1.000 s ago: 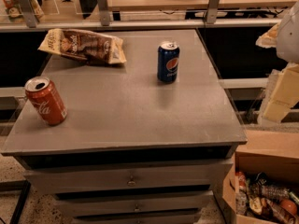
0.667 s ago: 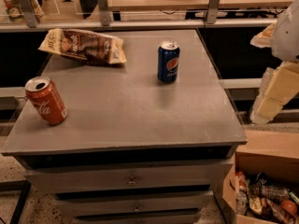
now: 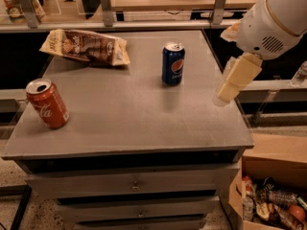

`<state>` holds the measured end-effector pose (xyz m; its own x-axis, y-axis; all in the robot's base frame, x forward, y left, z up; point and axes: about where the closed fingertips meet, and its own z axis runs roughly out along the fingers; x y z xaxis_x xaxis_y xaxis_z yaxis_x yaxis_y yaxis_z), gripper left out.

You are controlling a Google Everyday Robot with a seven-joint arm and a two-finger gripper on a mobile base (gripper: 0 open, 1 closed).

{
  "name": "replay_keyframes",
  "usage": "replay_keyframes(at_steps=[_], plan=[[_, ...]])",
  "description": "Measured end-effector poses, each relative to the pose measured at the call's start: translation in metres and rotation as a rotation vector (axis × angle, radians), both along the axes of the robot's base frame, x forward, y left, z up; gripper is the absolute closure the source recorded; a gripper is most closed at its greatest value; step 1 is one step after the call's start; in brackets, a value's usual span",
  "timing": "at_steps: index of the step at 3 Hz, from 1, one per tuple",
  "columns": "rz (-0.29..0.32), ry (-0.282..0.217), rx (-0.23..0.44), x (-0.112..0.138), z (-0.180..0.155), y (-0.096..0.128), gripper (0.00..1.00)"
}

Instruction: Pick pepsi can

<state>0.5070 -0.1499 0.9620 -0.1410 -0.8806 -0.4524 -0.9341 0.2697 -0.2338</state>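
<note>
The pepsi can (image 3: 173, 63) is dark blue with a round red-white-blue logo and a silver top. It stands upright on the grey table top (image 3: 129, 114), at the back and right of the middle. My gripper (image 3: 224, 94) hangs from the white arm (image 3: 271, 20) at the right, over the table's right edge. It is to the right of the can, a little nearer the front, and apart from it. It holds nothing that I can see.
A red Coca-Cola can (image 3: 47, 103) stands upright near the left edge. A snack bag (image 3: 85, 46) lies at the back left. The table has drawers (image 3: 136, 186) below. A cardboard box (image 3: 271, 195) with packets sits on the floor at the right. A shelf rail (image 3: 158, 25) runs behind.
The arm and gripper have moved left and further into view, from beyond the table's right side to over its right edge. The cans and the bag have not moved.
</note>
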Motion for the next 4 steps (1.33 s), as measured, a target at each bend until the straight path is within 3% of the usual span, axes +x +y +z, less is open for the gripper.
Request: replay_keyframes(at_steps=[2, 3, 4], plan=[[0.065, -0.079, 0.102, 0.083, -0.013, 0.053, 0.00], [0.059, -0.076, 0.101, 0.121, -0.030, 0.064, 0.00], [0.051, -0.054, 0.110, 0.143, -0.047, 0.073, 0.00]])
